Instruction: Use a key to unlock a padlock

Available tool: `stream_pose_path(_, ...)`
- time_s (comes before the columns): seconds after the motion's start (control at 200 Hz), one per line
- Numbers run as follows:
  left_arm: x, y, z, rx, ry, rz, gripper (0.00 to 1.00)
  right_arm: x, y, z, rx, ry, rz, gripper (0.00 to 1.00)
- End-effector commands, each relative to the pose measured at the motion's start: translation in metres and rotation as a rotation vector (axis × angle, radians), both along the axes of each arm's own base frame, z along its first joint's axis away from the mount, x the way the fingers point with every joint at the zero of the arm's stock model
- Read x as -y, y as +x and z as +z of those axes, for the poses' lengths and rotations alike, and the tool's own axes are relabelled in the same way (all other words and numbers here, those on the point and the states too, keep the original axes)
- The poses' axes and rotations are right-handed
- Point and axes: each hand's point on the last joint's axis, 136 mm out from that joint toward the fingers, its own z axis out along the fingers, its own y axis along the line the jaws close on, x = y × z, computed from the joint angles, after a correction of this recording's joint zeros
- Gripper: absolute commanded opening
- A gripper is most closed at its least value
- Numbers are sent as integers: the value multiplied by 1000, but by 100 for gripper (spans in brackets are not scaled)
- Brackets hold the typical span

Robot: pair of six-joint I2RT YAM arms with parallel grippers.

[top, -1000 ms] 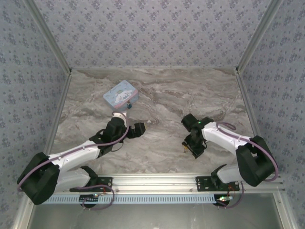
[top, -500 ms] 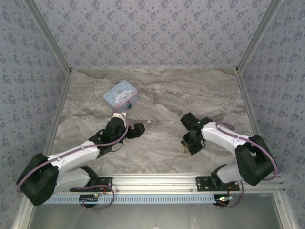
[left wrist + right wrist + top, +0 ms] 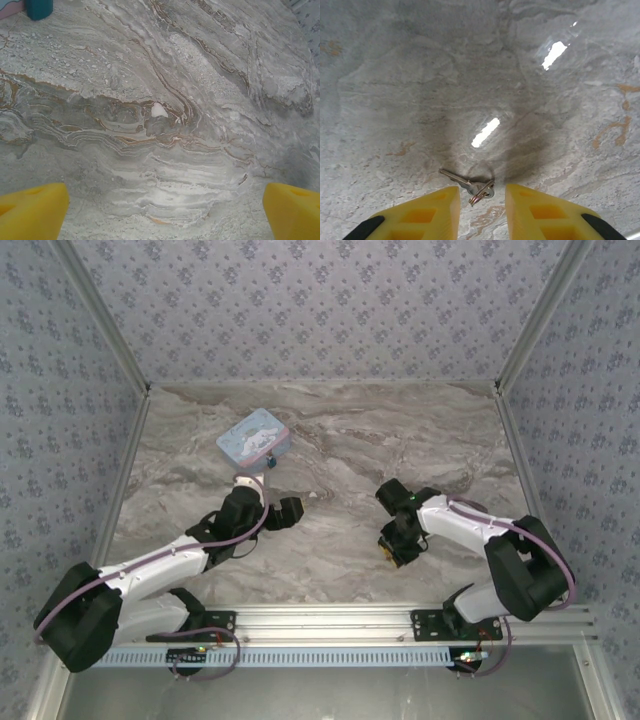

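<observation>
The key [image 3: 456, 178] is slim and silvery, with a split ring on its head, and lies flat on the marble. My right gripper [image 3: 481, 194] hangs low over it, its yellow fingers [image 3: 427, 212] narrowly apart. The key's head and ring sit in the gap, and neither pad is seen pressing on them. From above, the right gripper [image 3: 390, 543] is near the table's front middle. The teal padlock [image 3: 39, 7] peeks in at the top left of the left wrist view, beside the tin's corner. My left gripper [image 3: 165, 200] is wide open over bare marble, well short of the padlock [image 3: 268, 462].
A light-blue cartoon-printed tin [image 3: 254, 437] rests at the back left of the marble table [image 3: 340, 440]. Patterned walls and metal rails [image 3: 330, 618] enclose the table. A white chip [image 3: 159, 110] marks the marble ahead of the left gripper.
The right gripper's jaws have narrowed around the key's head, and that wrist has edged slightly left. The left arm has stayed where it was, open.
</observation>
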Motion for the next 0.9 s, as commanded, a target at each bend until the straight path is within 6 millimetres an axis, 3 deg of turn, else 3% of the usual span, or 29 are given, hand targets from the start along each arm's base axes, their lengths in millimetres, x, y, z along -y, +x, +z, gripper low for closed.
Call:
stream_pose_path(0.0,2,1,13,32,-4,-3,99,5,-12,-7,-49,-27,-20,29)
stream_pose_path(0.245,1,1,12,29,-1,-2,99,9,-16,-13,-58,-43,-27,26)
stream_pose_path(0.58,-1,-1,13,24,3,1,99,15,-21,-22,-74,-58,-31,6)
stream_pose_path(0.65,-2,-1,14,25,6,2,99,14,-20,-20,-65,-56,-27,0)
stream_pose_path(0.894,-9,-3,23,42,2,27,100,11,-1,-11,42,-28,31,0)
